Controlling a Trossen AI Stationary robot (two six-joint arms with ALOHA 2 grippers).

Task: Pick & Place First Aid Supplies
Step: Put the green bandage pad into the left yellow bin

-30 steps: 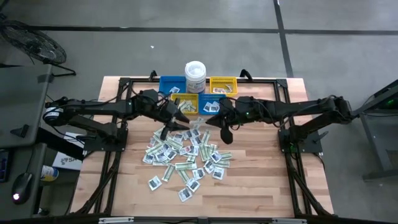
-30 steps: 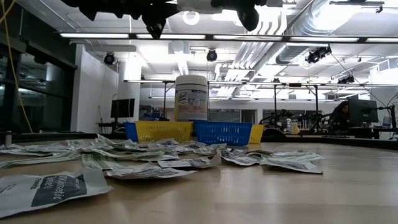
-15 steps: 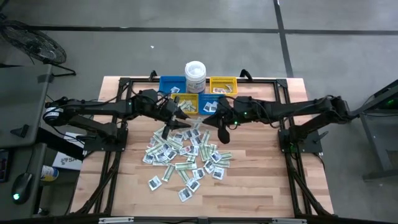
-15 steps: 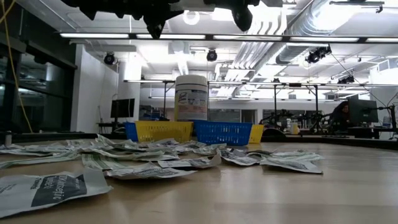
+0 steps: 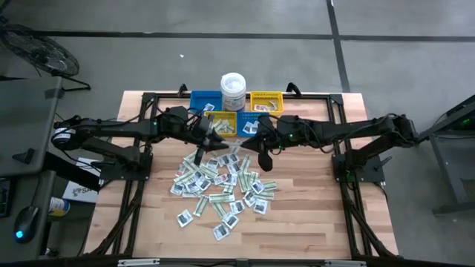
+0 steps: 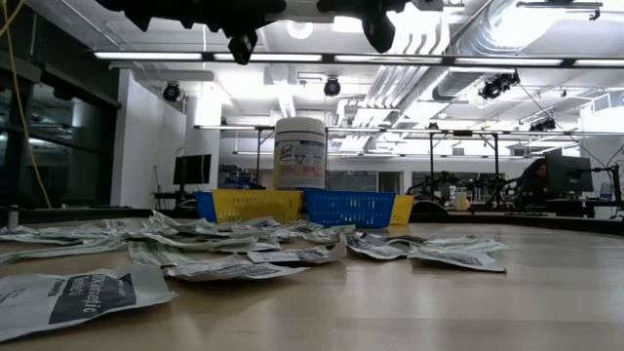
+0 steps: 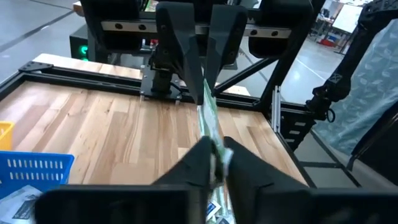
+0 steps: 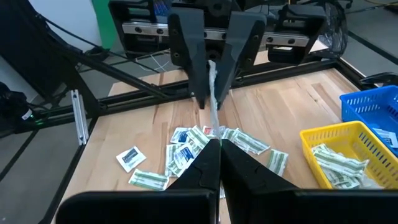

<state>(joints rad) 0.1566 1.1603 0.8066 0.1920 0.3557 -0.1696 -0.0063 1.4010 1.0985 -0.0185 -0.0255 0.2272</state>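
above table, left hand (image 7: 213,163) pinches green strip (image 7: 208,118).

Dozens of small flat paper packets (image 5: 221,184), white squares with dark print and longer pale green-and-white strips, lie scattered flat and overlapping mid-table, more filling the bins at twelve o'clock, while one green-and-white strip (image 7: 210,127) hangs edge-on, pinched.
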